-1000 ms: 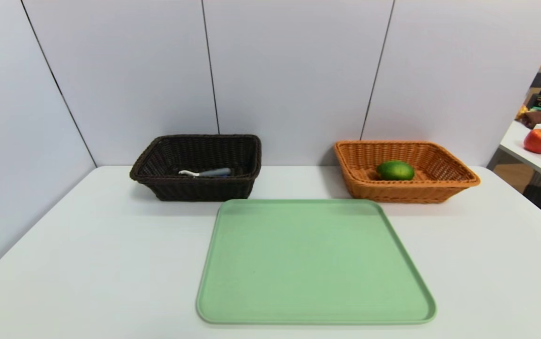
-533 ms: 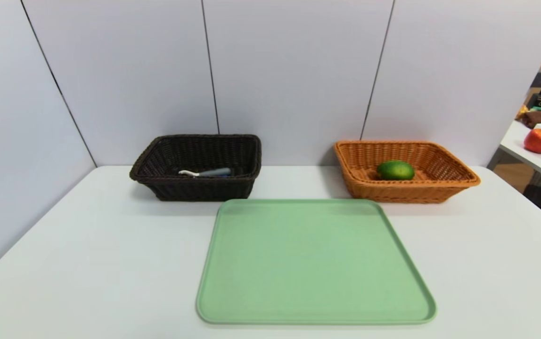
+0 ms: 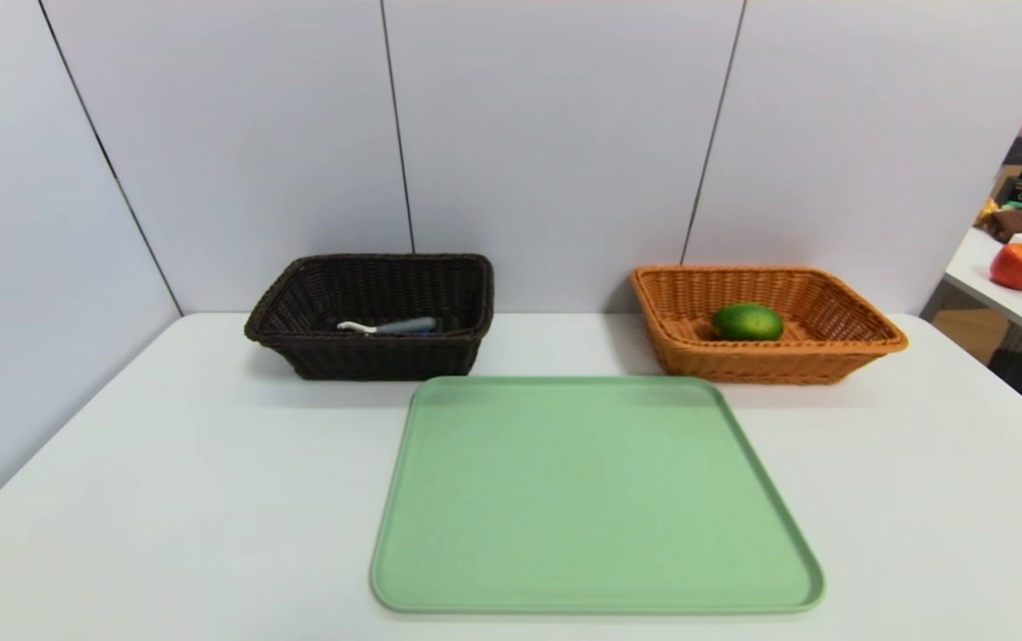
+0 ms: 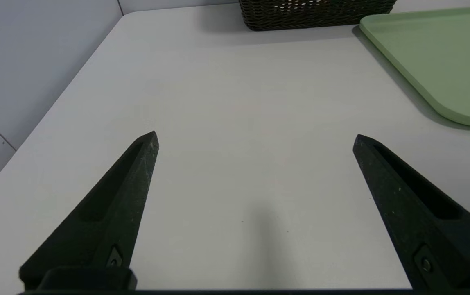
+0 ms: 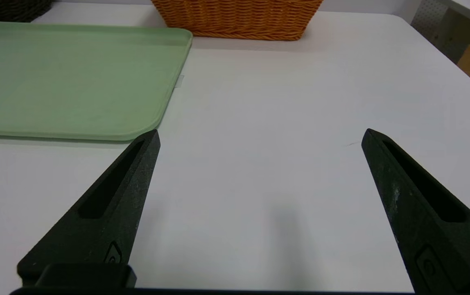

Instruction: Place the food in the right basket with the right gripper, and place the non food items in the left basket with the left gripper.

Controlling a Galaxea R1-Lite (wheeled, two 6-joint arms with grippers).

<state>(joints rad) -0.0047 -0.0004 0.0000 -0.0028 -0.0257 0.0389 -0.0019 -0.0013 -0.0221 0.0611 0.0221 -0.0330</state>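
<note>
A green lime-like fruit (image 3: 747,321) lies inside the orange-tan right basket (image 3: 849,343) at the back right of the table. In the dark brown left basket (image 3: 297,338) at the back left rests a white peeler with a grey handle (image 3: 389,327); the marker is hidden from view. Neither arm shows in the head view. My left gripper (image 4: 255,137) hangs open over bare table near the front left, with nothing between its fingers. My right gripper (image 5: 260,135) is open over bare table at the front right, beside the tray's corner.
A flat green tray (image 3: 596,494) with nothing on it lies in the middle of the white table (image 3: 164,481), in front of both baskets. Grey wall panels close off the back and left. Off to the right stands another table with a red apple (image 3: 1019,265).
</note>
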